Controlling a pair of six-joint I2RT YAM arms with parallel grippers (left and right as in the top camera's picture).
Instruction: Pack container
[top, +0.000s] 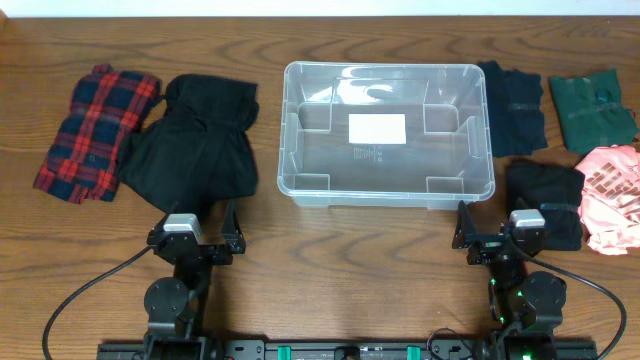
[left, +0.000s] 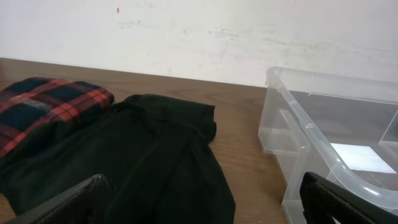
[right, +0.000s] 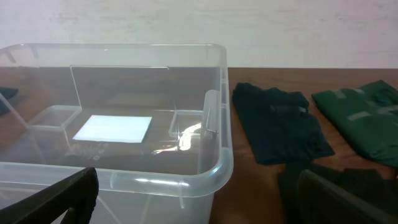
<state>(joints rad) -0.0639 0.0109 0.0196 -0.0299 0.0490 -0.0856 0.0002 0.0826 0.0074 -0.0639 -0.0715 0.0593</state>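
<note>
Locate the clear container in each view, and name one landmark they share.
Overhead: container in the middle, toward the top of the picture.
Left wrist: container on the right side, cut off by the edge.
Right wrist: container at left and centre, filling the foreground.
Shared landmark: white label on its base.

My table (top: 330, 270) carries the container (top: 386, 66) at centre frame. A plaid cloth (top: 95, 132) and a black garment (top: 195, 140) lie at left, touching. A navy cloth (top: 510, 105) and a green cloth (top: 593, 110) sit upper right, a black cloth (top: 545, 195) and a pink cloth (top: 612, 195) below them.
</note>
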